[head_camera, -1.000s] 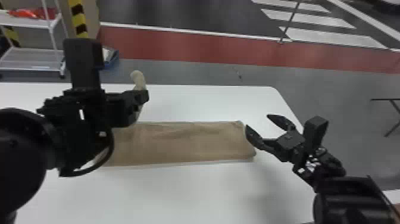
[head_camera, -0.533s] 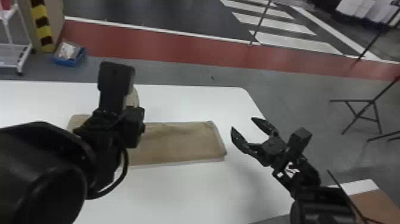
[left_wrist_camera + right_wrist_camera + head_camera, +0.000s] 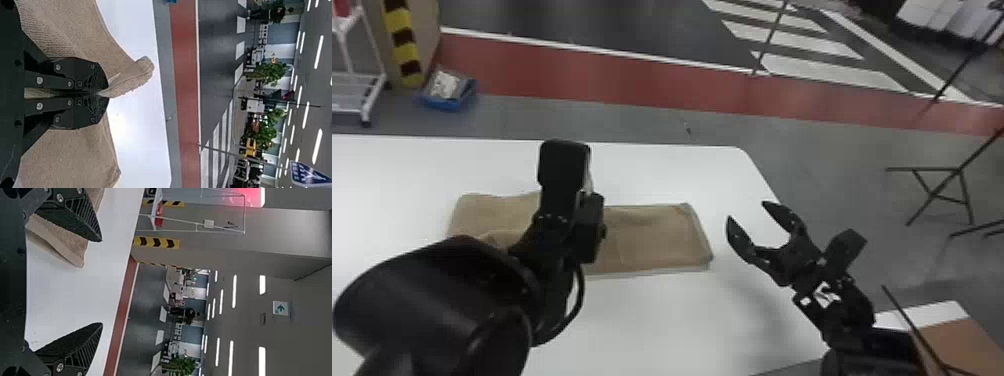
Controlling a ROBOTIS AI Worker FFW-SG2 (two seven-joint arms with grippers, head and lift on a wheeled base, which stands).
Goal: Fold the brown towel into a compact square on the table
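My left gripper (image 3: 589, 227) has its two jaws pinching a fold of the one brown towel (image 3: 652, 240), which otherwise lies in a long strip on my one white table (image 3: 652, 325). Near its right end, my right gripper (image 3: 748, 212) holds two jaws spread.

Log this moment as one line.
Left black hand: pinching brown fabric towel | right black hand: open, right of towel | towel: long strip on white table
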